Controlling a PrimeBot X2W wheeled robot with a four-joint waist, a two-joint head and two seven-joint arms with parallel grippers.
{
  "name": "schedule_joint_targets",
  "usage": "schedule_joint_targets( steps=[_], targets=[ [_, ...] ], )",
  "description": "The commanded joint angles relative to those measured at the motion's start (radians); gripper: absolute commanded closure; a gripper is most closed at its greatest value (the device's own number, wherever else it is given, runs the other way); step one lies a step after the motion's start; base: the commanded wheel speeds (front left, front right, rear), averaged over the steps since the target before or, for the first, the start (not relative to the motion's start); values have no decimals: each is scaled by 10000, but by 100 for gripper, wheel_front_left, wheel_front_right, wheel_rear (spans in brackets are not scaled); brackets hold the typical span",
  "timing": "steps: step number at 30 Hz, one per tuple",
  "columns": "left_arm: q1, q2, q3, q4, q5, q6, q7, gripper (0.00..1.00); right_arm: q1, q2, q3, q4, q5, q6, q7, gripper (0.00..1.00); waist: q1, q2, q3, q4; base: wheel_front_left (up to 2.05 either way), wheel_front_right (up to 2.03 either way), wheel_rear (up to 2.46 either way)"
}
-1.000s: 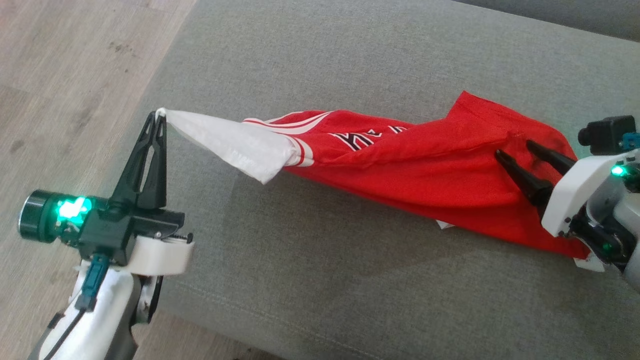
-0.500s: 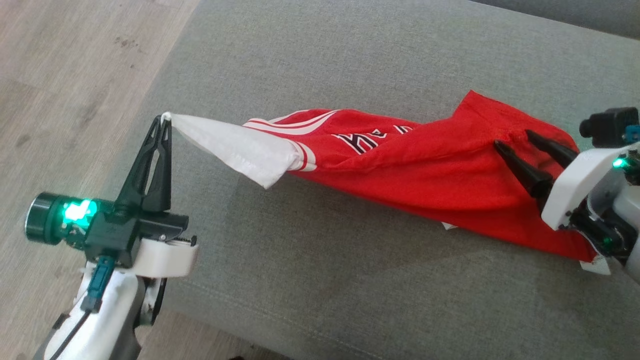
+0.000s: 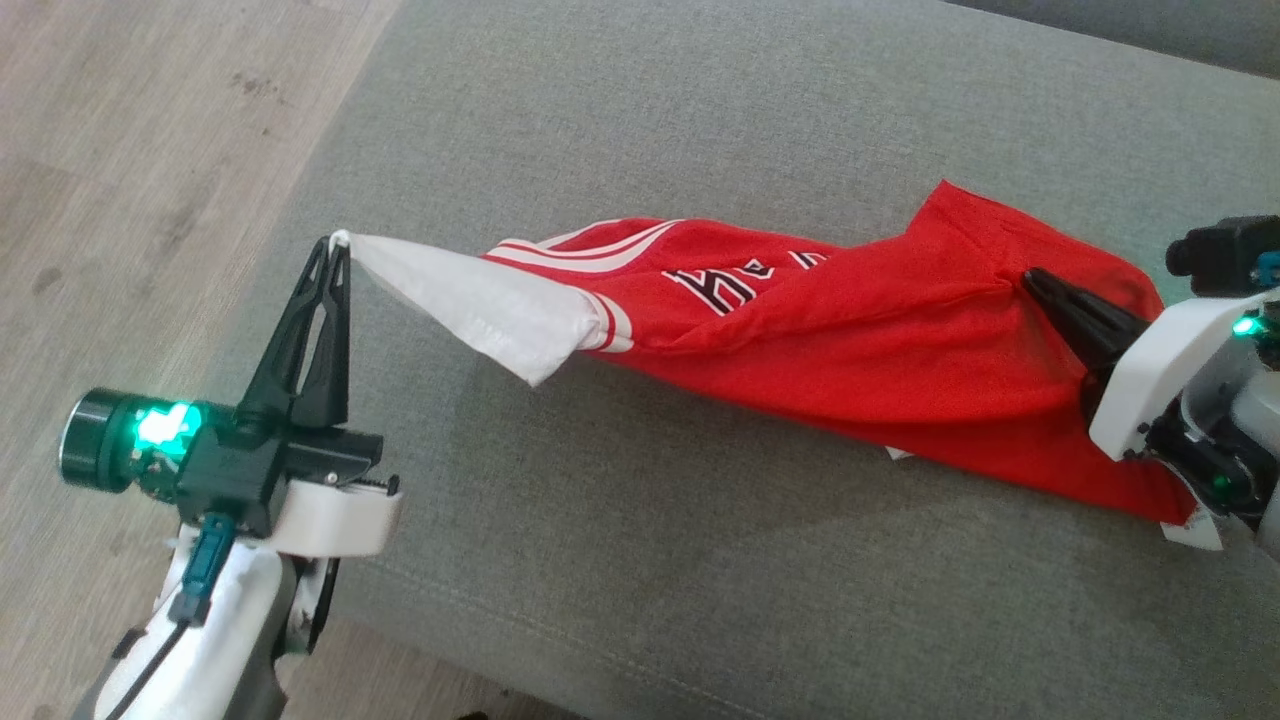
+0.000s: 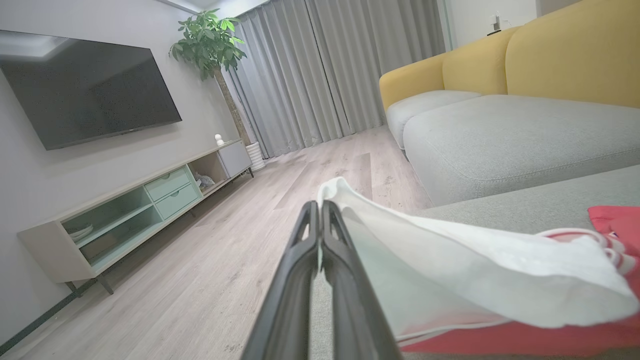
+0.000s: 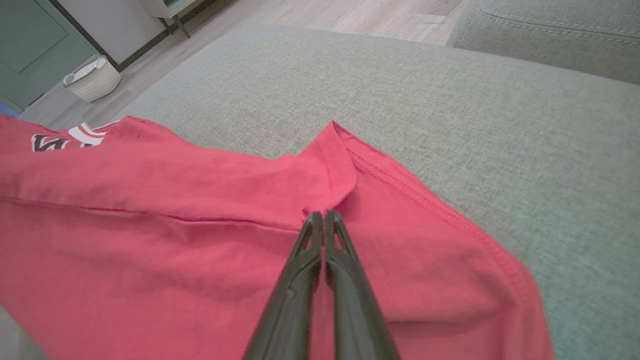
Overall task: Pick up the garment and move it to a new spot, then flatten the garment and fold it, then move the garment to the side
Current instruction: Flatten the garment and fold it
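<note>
Garment point(image 3: 850, 350), red w/ white trim, is found stretched left-to-right across grey sofa cushion point(image 3: 700, 130), toward its near edge. L gripper point(image 3: 338, 245): 2 fingers pressed together, clamped on the white corner, which is held up off the cushion at the left end. R gripper point(image 3: 1032, 278): fingers together, pinched on a red fold by the hem at the right end. Wood floor point(image 3: 120, 150) is noted left of cushion.

place: home living room | signs: wall television point(image 4: 85, 90); yellow sofa point(image 4: 550, 55); curtains point(image 4: 340, 70)
</note>
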Motion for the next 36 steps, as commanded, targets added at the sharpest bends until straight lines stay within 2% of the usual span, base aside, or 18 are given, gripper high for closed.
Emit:
schedule_joint_targets(
  steps=[1, 7, 23, 27, 36],
  targets=[
    [-509, 281, 423, -267, -45, 47, -53, 100, -126, -267, -2, -60, 76, 65, -111, 100, 0, 0, 19, -6, 0, 0, 0],
    [-552, 304, 406, -263, -68, 64, -69, 100, -223, -281, 109, -77, 58, 65, -137, 100, 0, 0, 58, -19, 0, 0, 0],
    [-883, 700, 539, -679, 183, 69, -292, 100, -917, -827, -21, -1015, 1, 65, -1574, 100, 0, 0, -528, -493, 0, 0, 0],
    [-1698, 1212, 576, -1106, 425, -352, -209, 100, -1234, -1163, -1017, -1457, -263, 65, -1728, 100, 0, 0, -1116, -949, 0, 0, 0],
    [-4092, 1818, 562, -1444, 390, -1646, 318, 100, -767, -1703, -4540, -2260, -2396, 65, -1736, 100, 0, 0, -2575, -2070, 0, 0, 0]
  ],
)
